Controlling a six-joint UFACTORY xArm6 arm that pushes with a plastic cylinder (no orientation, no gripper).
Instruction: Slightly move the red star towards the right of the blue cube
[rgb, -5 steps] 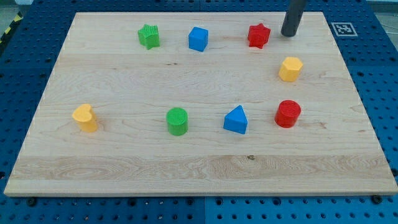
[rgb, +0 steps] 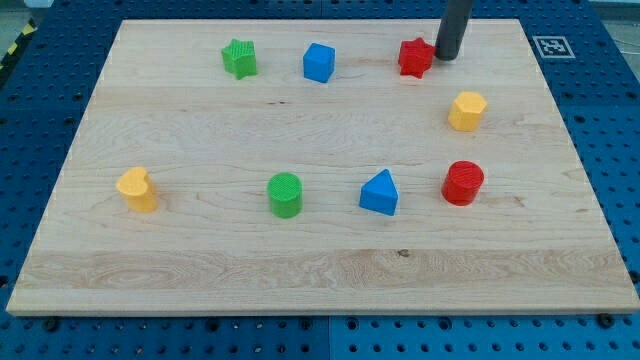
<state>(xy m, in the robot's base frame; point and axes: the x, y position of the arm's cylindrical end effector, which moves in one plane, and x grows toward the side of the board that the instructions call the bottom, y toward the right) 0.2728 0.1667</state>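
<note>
The red star (rgb: 415, 57) lies near the view's top, right of centre. The blue cube (rgb: 319, 62) lies to its left with a wide gap between them. My tip (rgb: 446, 57) is at the red star's right side, touching or almost touching it. The dark rod rises from there out of the view's top.
A green star (rgb: 239, 58) lies left of the blue cube. A yellow hexagonal block (rgb: 467, 110) and a red cylinder (rgb: 463, 183) lie below the tip. A blue triangular prism (rgb: 379, 193), a green cylinder (rgb: 285, 194) and a yellow block (rgb: 137, 189) lie lower.
My tip has moved left, from a short way to the right of the red star up to its right side. The red star has barely shifted, if at all.
</note>
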